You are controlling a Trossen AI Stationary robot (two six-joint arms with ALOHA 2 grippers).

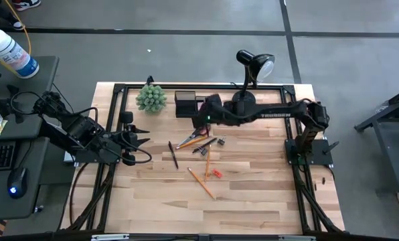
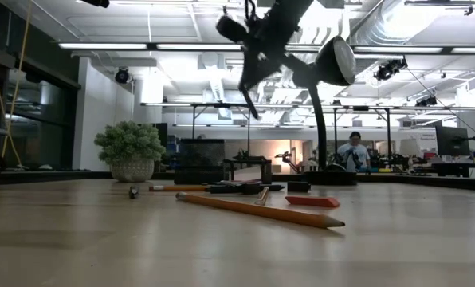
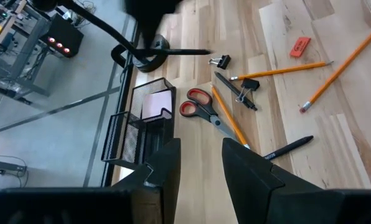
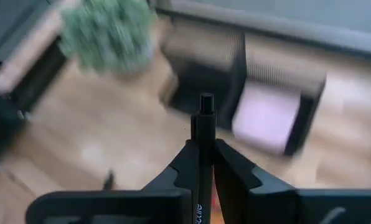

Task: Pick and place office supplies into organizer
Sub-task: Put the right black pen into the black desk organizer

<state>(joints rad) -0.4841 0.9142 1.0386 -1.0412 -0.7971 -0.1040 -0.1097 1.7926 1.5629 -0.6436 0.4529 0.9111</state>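
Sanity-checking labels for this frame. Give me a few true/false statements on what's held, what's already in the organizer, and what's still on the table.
1. The right gripper is shut on a dark pen. True.
2. The left gripper holds the scissors. False: it holds nothing, and the scissors lie on the table beside the organizer.
3. A pink sticky-note pad sits in the organizer. True.
4. Every pencil is already in the organizer. False: pencils such as this one lie on the table.
5. The red eraser lies on the table. True.
6. The right gripper rests on the table. False: in the low view it hangs in the air.
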